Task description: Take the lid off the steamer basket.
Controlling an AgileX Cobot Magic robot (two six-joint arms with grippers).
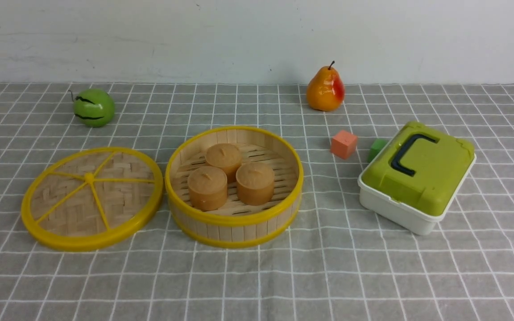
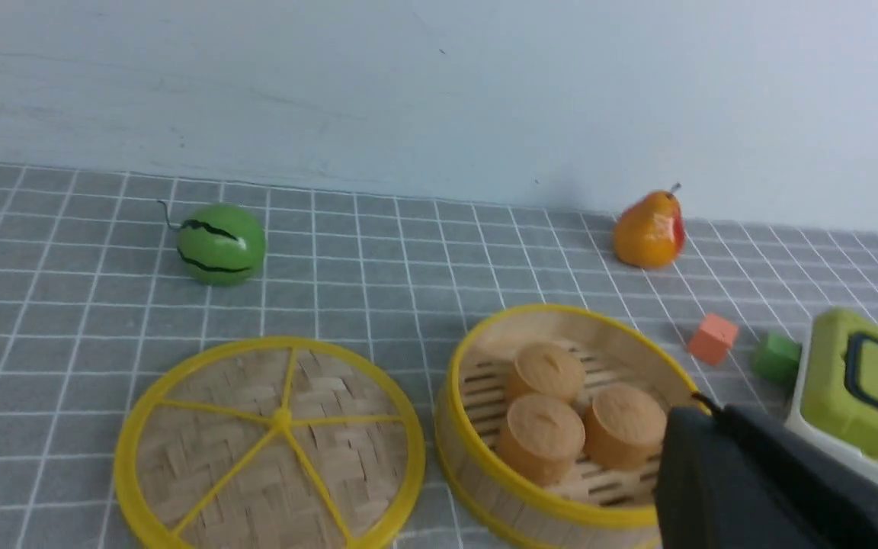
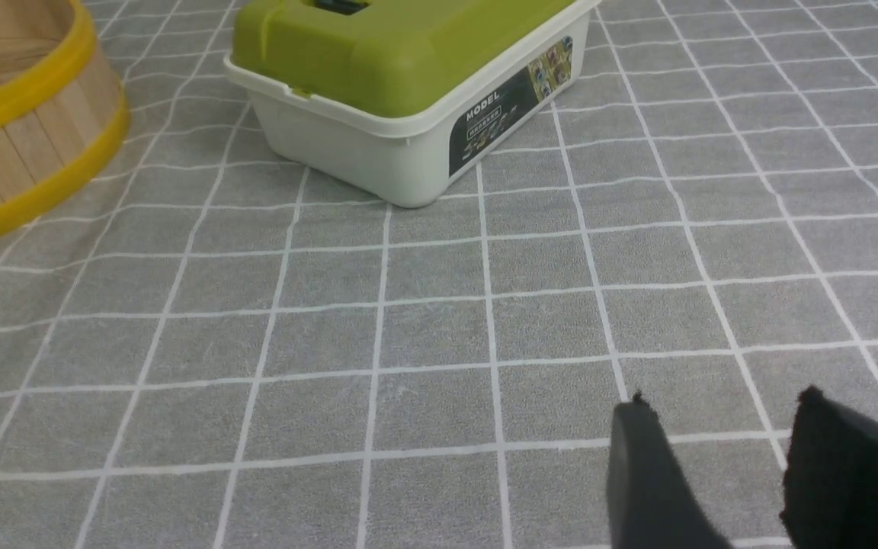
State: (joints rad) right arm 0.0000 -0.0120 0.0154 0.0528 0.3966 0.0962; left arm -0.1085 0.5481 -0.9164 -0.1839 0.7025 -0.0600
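The lid (image 1: 118, 203), a woven bamboo disc with yellow rim and spokes, lies flat on the checked cloth just left of the steamer basket (image 1: 234, 223); their rims nearly touch. The basket is uncovered and holds three tan cylindrical buns (image 1: 208, 187). Neither arm shows in the front view. In the left wrist view the lid (image 2: 271, 450) and basket (image 2: 485, 488) lie below the left gripper (image 2: 713, 409), whose dark fingers are pressed together and empty, in front of the basket. The right gripper (image 3: 725, 398) hangs open and empty over bare cloth, with the basket's wall (image 3: 20, 145) at that view's edge.
A white box with a green lid and dark handle (image 1: 417, 174) sits right of the basket. An orange cube (image 1: 344, 144) and a green cube (image 1: 376, 148) lie behind it. A pear (image 1: 325, 91) and a green melon (image 1: 93, 107) stand near the back wall.
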